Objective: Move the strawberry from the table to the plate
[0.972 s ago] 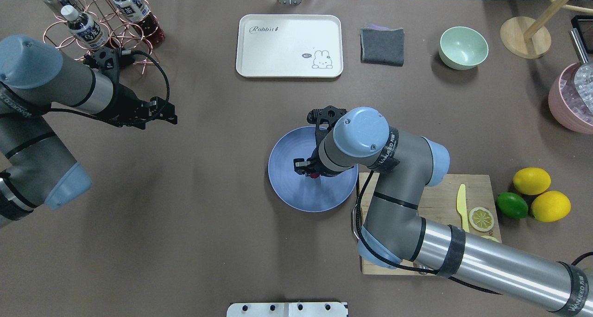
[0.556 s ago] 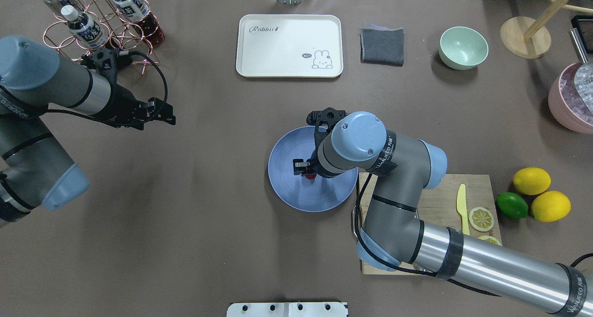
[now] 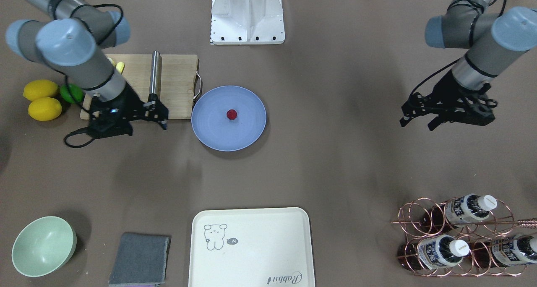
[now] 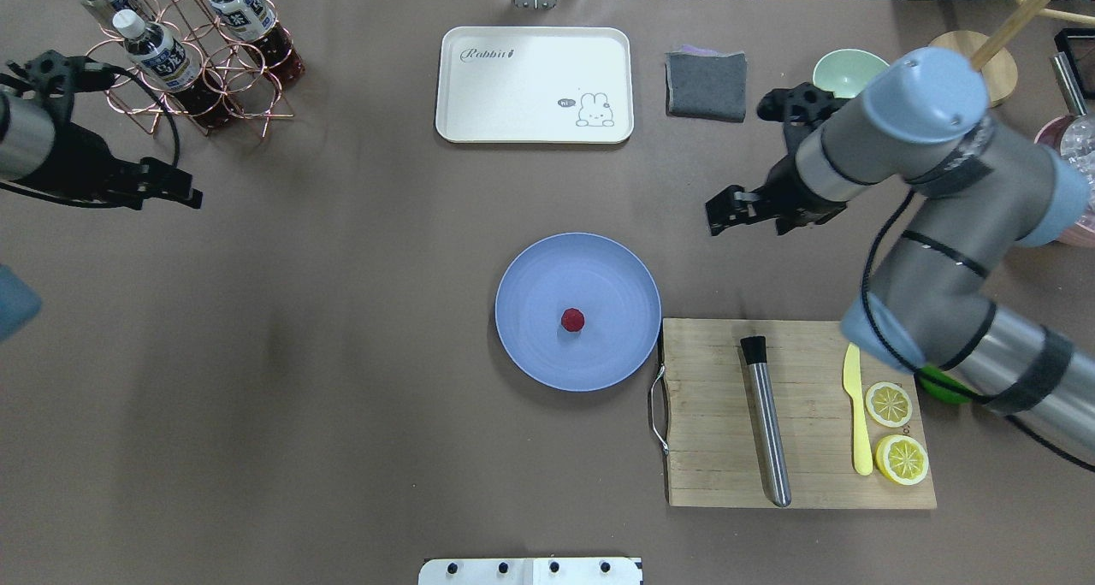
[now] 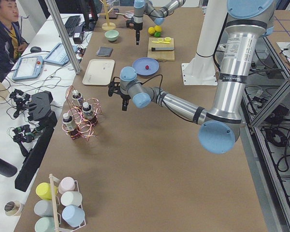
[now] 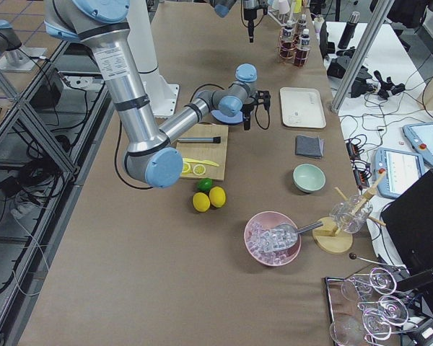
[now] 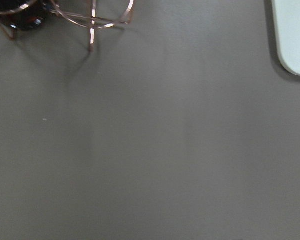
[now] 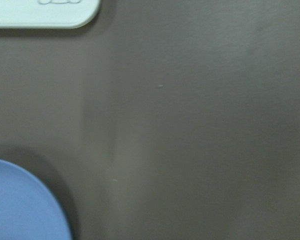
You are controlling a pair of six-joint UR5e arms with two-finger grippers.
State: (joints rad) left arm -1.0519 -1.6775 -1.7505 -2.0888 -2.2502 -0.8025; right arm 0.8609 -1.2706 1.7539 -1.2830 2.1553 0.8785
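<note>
The dark red strawberry (image 4: 572, 319) (image 3: 231, 114) lies free near the middle of the round blue-grey plate (image 4: 530, 268) (image 3: 209, 110), which sits on the brown table (image 4: 342, 397). My right gripper (image 4: 717, 215) (image 3: 161, 113) hangs open and empty above the table, to the right of and beyond the plate. Far to the left, beside the bottle rack, my left gripper (image 4: 190, 193) (image 3: 417, 122) is open and empty too. The right wrist view catches only an edge of the plate (image 8: 20, 205). No fingers show in either wrist view.
A wooden cutting board (image 4: 710, 474) right of the plate carries a steel rod (image 4: 766, 422), a yellow knife (image 4: 855, 405) and lemon slices (image 4: 890, 404). A cream tray (image 4: 535, 85), grey cloth (image 4: 706, 85) and green bowl (image 3: 44, 246) line the far side. A copper bottle rack (image 4: 188, 46) stands far left.
My right gripper let go of the strawberry, which now rests on the plate, and rose away to the far right. My left arm drew back toward the left edge.
</note>
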